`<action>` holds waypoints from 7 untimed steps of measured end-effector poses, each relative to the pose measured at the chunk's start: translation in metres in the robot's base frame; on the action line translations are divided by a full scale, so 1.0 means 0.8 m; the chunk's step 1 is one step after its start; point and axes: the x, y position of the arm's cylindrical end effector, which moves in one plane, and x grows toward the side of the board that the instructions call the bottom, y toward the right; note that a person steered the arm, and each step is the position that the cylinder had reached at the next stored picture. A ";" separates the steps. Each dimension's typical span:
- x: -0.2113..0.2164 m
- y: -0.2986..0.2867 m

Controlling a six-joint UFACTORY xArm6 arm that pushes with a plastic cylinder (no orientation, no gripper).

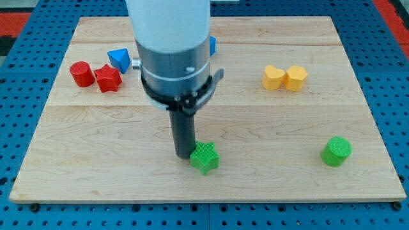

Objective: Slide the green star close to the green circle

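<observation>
The green star [205,158] lies near the view's bottom, a little left of centre. The green circle [336,151] stands far to its right, near the board's right edge. My tip [184,154] is the lower end of the dark rod, down on the board and touching the star's left side. The arm's white and grey body rises above it and hides part of the board's upper middle.
A red circle [81,74] and a red star [108,78] sit at the upper left, with a blue block [119,60] beside them. Another blue block [212,45] peeks out behind the arm. Two yellow blocks [275,77] [296,77] touch at the upper right.
</observation>
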 end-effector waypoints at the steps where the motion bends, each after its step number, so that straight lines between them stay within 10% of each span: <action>1: 0.027 0.000; 7: 0.003 0.206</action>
